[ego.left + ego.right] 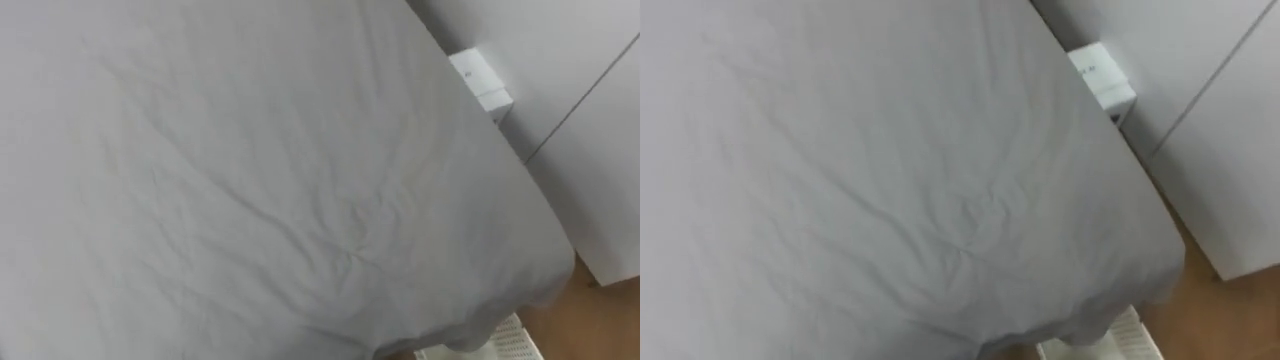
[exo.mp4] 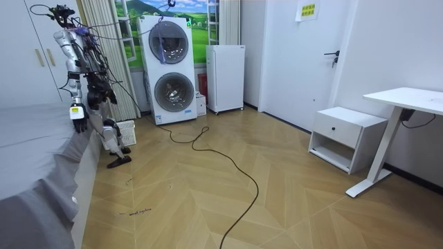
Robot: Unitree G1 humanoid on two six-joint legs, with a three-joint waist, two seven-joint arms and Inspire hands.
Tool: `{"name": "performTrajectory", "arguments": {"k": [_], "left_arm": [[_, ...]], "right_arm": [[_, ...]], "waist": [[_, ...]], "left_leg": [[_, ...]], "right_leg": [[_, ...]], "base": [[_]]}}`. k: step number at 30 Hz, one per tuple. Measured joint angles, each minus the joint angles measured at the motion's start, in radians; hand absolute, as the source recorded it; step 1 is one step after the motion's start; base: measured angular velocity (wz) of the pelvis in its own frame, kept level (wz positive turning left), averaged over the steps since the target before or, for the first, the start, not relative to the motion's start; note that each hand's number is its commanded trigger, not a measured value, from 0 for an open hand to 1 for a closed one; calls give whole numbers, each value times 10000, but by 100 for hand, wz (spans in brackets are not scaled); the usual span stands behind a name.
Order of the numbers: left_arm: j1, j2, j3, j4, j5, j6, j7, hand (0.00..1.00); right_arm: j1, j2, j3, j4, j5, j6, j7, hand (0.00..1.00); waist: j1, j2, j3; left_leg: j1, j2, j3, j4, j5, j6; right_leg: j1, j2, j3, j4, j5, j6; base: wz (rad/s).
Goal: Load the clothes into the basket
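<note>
The basket [image 1: 498, 338] stands on the floor right by the bed's corner, close to the robot, maybe so clothes can drop straight in. A hand [image 2: 78, 124] hangs low by the bed's edge; it is open. The bed [image 1: 250, 180] is wrinkled grey sheet. I cannot tell where the clothes are. Past the bed sits a white box [image 1: 480, 78].

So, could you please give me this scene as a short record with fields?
robot: stands at the bed's corner, next to the basket
bed: grey sheet, creased
basket: white, on the floor by the bed's corner
hand: one hangs at the bed's edge
box: small, white, between bed and wardrobe
beyond the robot: stacked washers, fridge
</note>
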Motion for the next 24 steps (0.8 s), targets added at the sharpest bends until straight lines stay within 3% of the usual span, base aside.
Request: {"name": "performTrajectory", "arguments": {"k": [3, 5, 11, 19, 24], "left_arm": [[39, -34, 36, 12, 74, 0, 187, 0], [66, -121, 282, 14, 202, -43, 262, 0], [100, -272, 726, 13, 409, -473, 452, 0], [104, -366, 794, -2, 582, -757, 357, 0], [95, -678, 814, -8, 696, -1044, 208, 0]], "right_arm": [[114, 258, 99, -11, 287, 162, 89, 0], [238, 464, 118, -5, 328, 264, 239, 0], [393, 976, 833, 25, 298, 606, 1191, 0], [303, 1005, 2097, 23, -19, 798, 2103, 0], [284, 997, 2561, 42, -242, 1002, 2323, 0]], "waist": [[30, -135, -30], [167, -247, -8], [536, -631, -14], [1008, -746, -50], [1367, -754, -36]], "left_leg": [[296, -15, -281, -1, -2, -8], [554, -30, -407, -23, -11, -23], [989, -77, -810, -30, -31, -51], [1240, -179, -1329, -152, -63, -55], [1281, -218, -1494, -159, -68, -64]], "right_leg": [[563, -14, -290, -284, 21, 17], [901, -25, -433, -418, 19, 29], [1628, -40, -554, -613, -62, 62], [2161, -74, -1048, -864, -96, 109], [2317, -97, -1416, -874, -107, 127]], "base": [[30], [23], [20], [18], [13]]}}
